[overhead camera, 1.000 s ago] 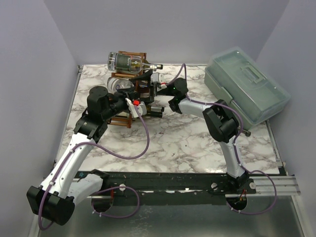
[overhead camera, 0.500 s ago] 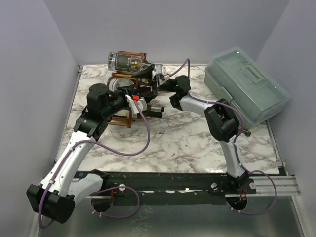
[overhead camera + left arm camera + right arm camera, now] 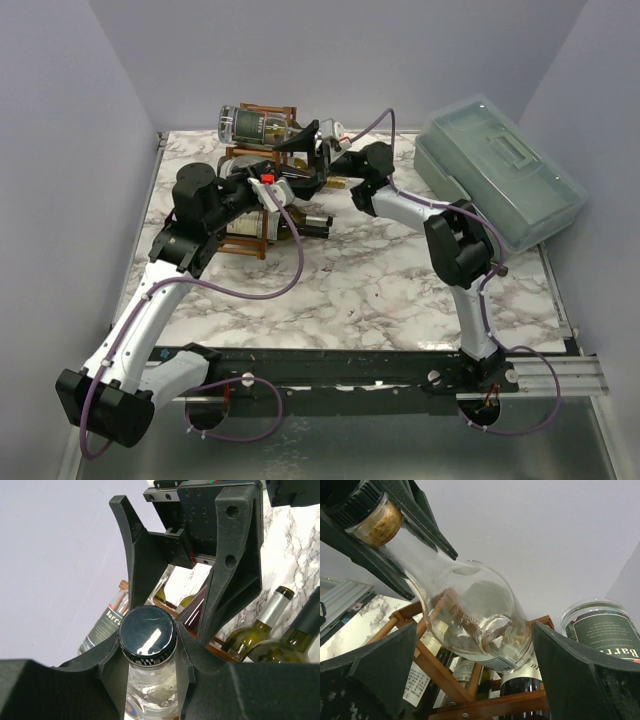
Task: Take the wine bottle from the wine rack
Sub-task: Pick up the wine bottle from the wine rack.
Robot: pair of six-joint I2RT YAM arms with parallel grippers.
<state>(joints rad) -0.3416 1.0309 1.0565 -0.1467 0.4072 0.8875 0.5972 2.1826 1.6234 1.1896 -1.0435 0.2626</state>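
The wine bottle (image 3: 147, 632) is clear glass with a black cap. My left gripper (image 3: 148, 655) is shut on its neck just under the cap. In the right wrist view its rounded body (image 3: 480, 625) hangs in the air in front of the reddish-brown wine rack (image 3: 445, 680). My right gripper (image 3: 475, 680) is open, its jaws wide apart below and to either side of the body, not touching it. In the top view both grippers meet at the right side of the rack (image 3: 248, 243): the left (image 3: 292, 182) below the right (image 3: 312, 140). They mostly hide the bottle there.
A dark-labelled bottle (image 3: 255, 125) lies on top of the rack. Green bottles (image 3: 260, 630) lie in its lower cells. A grey-green lidded toolbox (image 3: 500, 175) stands at the back right. Walls close in the table on the left, back and right.
My right gripper has risen and moved slightly back. My left gripper has lifted up and back with the clear bottle's neck in it.
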